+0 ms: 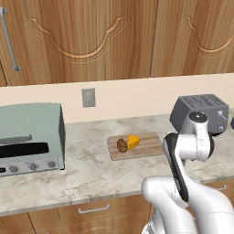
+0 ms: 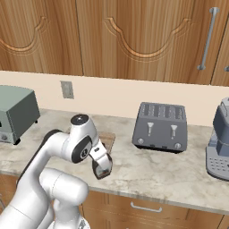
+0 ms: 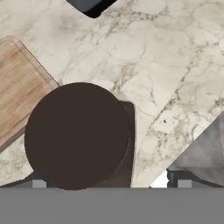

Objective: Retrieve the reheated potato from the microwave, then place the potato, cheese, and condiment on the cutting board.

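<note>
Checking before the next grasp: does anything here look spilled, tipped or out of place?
Nothing stands out. The potato and cheese sit on the cutting board; the condiment stands upright beside it.

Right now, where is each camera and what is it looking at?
Left base view: behind the arm's left, facing the counter, cutting board with potato and cheese; arm lower right.
Right base view: behind the arm's right, facing the toaster; arm lower left, gripper pointing down.
Hand view: looks straight down on the condiment cap beside the board corner.
Shared: board, marble counter.
</note>
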You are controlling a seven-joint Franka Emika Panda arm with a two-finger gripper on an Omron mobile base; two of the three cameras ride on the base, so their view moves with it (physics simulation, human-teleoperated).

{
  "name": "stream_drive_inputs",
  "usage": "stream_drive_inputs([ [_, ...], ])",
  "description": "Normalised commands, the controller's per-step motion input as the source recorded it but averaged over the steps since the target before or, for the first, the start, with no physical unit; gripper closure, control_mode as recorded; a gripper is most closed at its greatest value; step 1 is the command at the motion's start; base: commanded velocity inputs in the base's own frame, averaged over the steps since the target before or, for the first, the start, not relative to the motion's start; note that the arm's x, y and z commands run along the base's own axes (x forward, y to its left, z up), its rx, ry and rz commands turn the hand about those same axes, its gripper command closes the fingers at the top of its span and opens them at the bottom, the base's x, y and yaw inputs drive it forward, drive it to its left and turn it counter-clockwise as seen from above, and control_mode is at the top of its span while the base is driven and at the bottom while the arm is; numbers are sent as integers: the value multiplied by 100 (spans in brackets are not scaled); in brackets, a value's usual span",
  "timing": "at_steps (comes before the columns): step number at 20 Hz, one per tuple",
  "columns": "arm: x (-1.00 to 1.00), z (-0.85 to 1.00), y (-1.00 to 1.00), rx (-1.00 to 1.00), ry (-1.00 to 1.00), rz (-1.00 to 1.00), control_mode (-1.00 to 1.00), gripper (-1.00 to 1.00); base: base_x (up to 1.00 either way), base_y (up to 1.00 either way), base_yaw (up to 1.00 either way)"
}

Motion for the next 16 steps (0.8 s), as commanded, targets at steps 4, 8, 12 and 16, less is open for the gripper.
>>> stream_drive_inputs([
  [4,8,-5,0,-2,-5,0,-100,-100,0,0,0],
  [8,7,-7,0,-3,-3,-3,-100,-100,0,0,0],
  [12,2,-11,0,-2,-2,-4,-100,-100,0,0,0],
  [16,0,-15,0,-3,-2,-6,-100,-100,0,0,0],
])
